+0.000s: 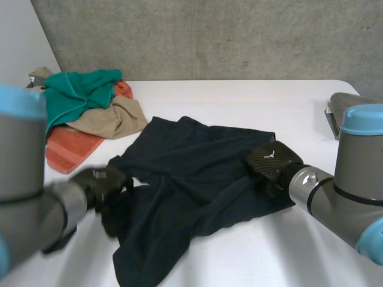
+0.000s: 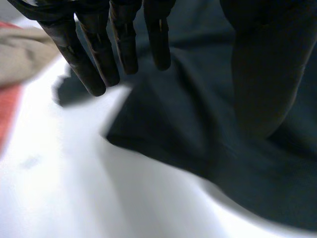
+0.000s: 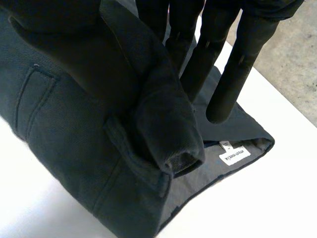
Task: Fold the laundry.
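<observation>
Now, table edges: the far edge of the white table (image 1: 251, 101) runs along the foot of a concrete wall, and its far right corner is rounded.
Open room: you have bare table beyond the dark navy garment (image 1: 191, 179), to its right, and along the near side in front of the right arm.
Crowded side: at the far left corner a green cloth (image 1: 75, 92) lies on a tan cloth (image 1: 114, 116), both on an orange towel (image 1: 69, 146). The tan cloth's edge lies near the garment's far left corner.
Right margin: a grey thing (image 1: 347, 101) sits at the table's right edge; you cannot tell what it is.
Garment place: it is mid-table, between the two hands.
Garment look: it lies rumpled, with sewn seams and a white label (image 3: 234, 156) inside one corner.
Left hand (image 1: 102, 182): it is at the garment's left edge. Its fingers (image 2: 99, 44) are straight and spread, their tips at the cloth's border (image 2: 198, 124), holding nothing.
Right hand (image 1: 272, 161): it is at the garment's right edge. A raised fold of cloth (image 3: 163, 114) is pinched between its straight fingers (image 3: 218, 64) and thumb.
</observation>
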Action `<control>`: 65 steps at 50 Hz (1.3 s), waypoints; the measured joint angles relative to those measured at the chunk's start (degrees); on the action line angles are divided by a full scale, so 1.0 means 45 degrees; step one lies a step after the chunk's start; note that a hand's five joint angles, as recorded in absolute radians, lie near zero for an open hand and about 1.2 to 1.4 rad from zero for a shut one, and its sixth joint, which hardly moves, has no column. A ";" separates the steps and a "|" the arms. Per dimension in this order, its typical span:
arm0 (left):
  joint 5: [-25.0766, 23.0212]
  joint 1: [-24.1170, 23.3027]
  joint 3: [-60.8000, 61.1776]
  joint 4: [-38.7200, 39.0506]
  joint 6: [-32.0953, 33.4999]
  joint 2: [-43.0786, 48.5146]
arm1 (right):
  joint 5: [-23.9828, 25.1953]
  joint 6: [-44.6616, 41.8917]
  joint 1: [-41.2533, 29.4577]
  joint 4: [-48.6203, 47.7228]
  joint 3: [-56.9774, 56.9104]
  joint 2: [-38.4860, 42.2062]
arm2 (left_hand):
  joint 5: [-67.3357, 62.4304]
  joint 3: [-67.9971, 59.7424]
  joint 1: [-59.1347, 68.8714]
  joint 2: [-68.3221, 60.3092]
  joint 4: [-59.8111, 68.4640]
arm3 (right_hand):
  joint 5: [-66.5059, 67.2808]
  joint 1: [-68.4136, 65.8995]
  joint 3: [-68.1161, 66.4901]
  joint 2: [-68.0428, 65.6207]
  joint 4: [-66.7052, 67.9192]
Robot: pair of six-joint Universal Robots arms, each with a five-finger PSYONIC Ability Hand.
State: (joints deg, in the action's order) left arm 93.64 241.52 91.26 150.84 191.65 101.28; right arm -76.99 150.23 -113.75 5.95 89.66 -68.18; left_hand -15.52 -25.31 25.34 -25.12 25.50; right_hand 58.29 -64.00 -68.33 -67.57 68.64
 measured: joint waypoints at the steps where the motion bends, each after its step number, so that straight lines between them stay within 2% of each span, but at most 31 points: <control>1: -0.0243 -0.0186 0.0923 0.0111 -0.0093 -0.0475 | -0.0005 0.0248 0.0006 -0.0041 -0.0154 0.0098 | -0.0049 -0.0024 0.0003 -0.0020 0.0046 | 0.0002 0.0000 0.0001 0.0000 0.0000; 8: -0.0469 -0.1129 0.3706 0.1468 -0.0255 -0.1254 | -0.0062 0.1623 0.0022 -0.0252 -0.0820 0.0438 | -0.0059 -0.0023 0.0003 -0.0030 0.0061 | 0.0000 0.0000 0.0000 0.0000 0.0000; 16: 0.0607 -0.2352 0.4154 0.3236 -0.0615 -0.0404 | -0.0241 0.2666 0.0057 -0.0431 -0.1068 0.0499 | -0.0033 -0.0023 0.0004 -0.0031 0.0048 | -0.0001 0.0000 0.0000 0.0000 0.0000; 18: 0.0808 -0.2610 0.4035 0.3513 -0.0662 -0.0083 | -0.0281 0.2819 0.0088 -0.0493 -0.1062 0.0466 | -0.1198 -0.1189 0.1399 -0.1199 0.1209 | 0.0000 0.0000 0.0001 0.0000 0.0000; 20: 0.0941 -0.2784 0.3935 0.3702 -0.0679 0.0145 | -0.0301 0.2894 0.0109 -0.0523 -0.1043 0.0427 | -0.3899 -0.3931 0.4315 -0.3952 0.3953 | 0.0000 0.0000 0.0001 0.0000 0.0000; 21: 0.1159 -0.3048 0.3767 0.3991 -0.0682 0.0480 | -0.0321 0.2964 0.0134 -0.0542 -0.0989 0.0347 | -0.7754 -0.8035 0.8647 -0.7834 0.7899 | 0.0000 0.0000 0.0001 -0.0001 0.0000; 25: 0.1608 -0.3396 0.3526 0.4442 -0.0641 0.0781 | -0.0330 0.2859 0.0158 -0.0422 -0.0816 0.0082 | -0.8864 -0.9451 0.9135 -0.9569 0.9496 | 0.0001 -0.0106 0.0001 0.0000 0.0000; 31: 0.1753 -0.3562 0.3759 0.4256 -0.0118 -0.0011 | -0.0144 0.0258 0.0494 0.1236 0.0163 -0.1091 | -0.8864 -0.9468 0.9135 -0.9619 0.9531 | 0.0000 -0.0106 0.0000 0.0000 0.0000; 34: 0.1137 -0.3390 0.4097 0.3359 0.0699 -0.0914 | 0.0124 -0.3504 0.1123 0.3384 0.1547 -0.2130 | -0.8864 -0.9469 0.9135 -0.9620 0.9533 | 0.0001 -0.0106 0.0000 0.0000 0.0000; 35: 0.0996 -0.3338 0.4145 0.3157 0.0865 -0.1074 | 0.0150 -0.3907 0.1194 0.3597 0.1694 -0.2229 | -0.8864 -0.9469 0.9135 -0.9619 0.9534 | 0.0003 -0.0106 0.0000 0.0000 0.0000; 37: 0.0510 -0.3136 0.4232 0.2478 0.1380 -0.1519 | 0.0309 -0.5884 0.1561 0.4568 0.2455 -0.2725 | -0.8864 -0.9469 0.9135 -0.9619 0.9535 | -0.0001 -0.0106 -0.0001 0.0000 0.0002; 38: 0.0510 -0.3136 0.4232 0.2478 0.1380 -0.1519 | 0.0309 -0.5884 0.1561 0.4568 0.2455 -0.2725 | -0.8864 -0.9469 0.9135 -0.9619 0.9535 | -0.0001 -0.0106 -0.0001 0.0000 0.0002; 39: 0.0104 -0.2924 0.4161 0.1942 0.1811 -0.1766 | 0.0446 -0.6673 0.1700 0.4849 0.2792 -0.2951 | -0.8864 -0.9469 0.9135 -0.9621 0.9537 | 0.0001 -0.0106 -0.0001 0.0000 0.0003; 41: -0.0068 -0.2791 0.4012 0.1742 0.2028 -0.1783 | 0.0500 -0.6621 0.1676 0.4756 0.2788 -0.2948 | -0.8864 -0.9468 0.9135 -0.9621 0.9537 | 0.0000 -0.0106 -0.0001 0.0000 0.0003; 46: -0.0124 -0.2129 0.2306 0.2133 0.2614 -0.0679 | 0.0590 -0.4470 0.1215 0.3428 0.1658 -0.2047 | -0.8864 -0.9469 0.9135 -0.9667 0.9539 | -0.0001 -0.0106 0.0000 0.0000 0.0003; 48: -0.0085 -0.2059 0.2026 0.2270 0.2651 -0.0477 | 0.0586 -0.4228 0.1171 0.3263 0.1478 -0.1909 | -0.8864 -0.9469 0.9135 -0.9667 0.9539 | 0.0000 -0.0106 -0.0001 0.0000 0.0003; 50: 0.0168 -0.1705 0.0300 0.3026 0.2821 0.0736 | 0.0495 -0.3085 0.0975 0.2342 0.0443 -0.1144 | -0.8864 -0.9470 0.9135 -0.9672 0.9540 | 0.0001 -0.0106 -0.0001 0.0000 0.0004; 55: 0.0470 -0.1305 -0.3247 0.4250 0.3040 0.2959 | -0.0122 -0.1959 0.0760 0.0546 -0.1172 0.0047 | -0.8864 -0.9494 0.9135 -0.9684 0.9543 | 0.0000 -0.0106 -0.0002 0.0000 0.0005; 61: 0.0576 -0.0918 -0.7885 0.4920 0.3603 0.5875 | -0.0965 -0.1502 0.0567 -0.1414 -0.2902 0.1654 | -0.8864 -0.9512 0.9135 -0.9693 0.9548 | -0.0001 -0.0106 -0.0002 0.0000 0.0006; 65: 0.0511 -0.0729 -1.1244 0.4775 0.4300 0.8301 | -0.1337 -0.1432 0.0460 -0.2889 -0.4377 0.3323 | -0.8864 -0.9512 0.9135 -0.9693 0.9549 | 0.0000 -0.0106 -0.0002 0.0000 0.0006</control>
State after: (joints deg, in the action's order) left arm 95.95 238.24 40.66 172.33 211.00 138.64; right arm -83.00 143.79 -111.68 -7.05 69.96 -53.23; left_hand -55.40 -68.11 66.45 -68.74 68.47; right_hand 58.29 -64.47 -68.34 -67.57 68.67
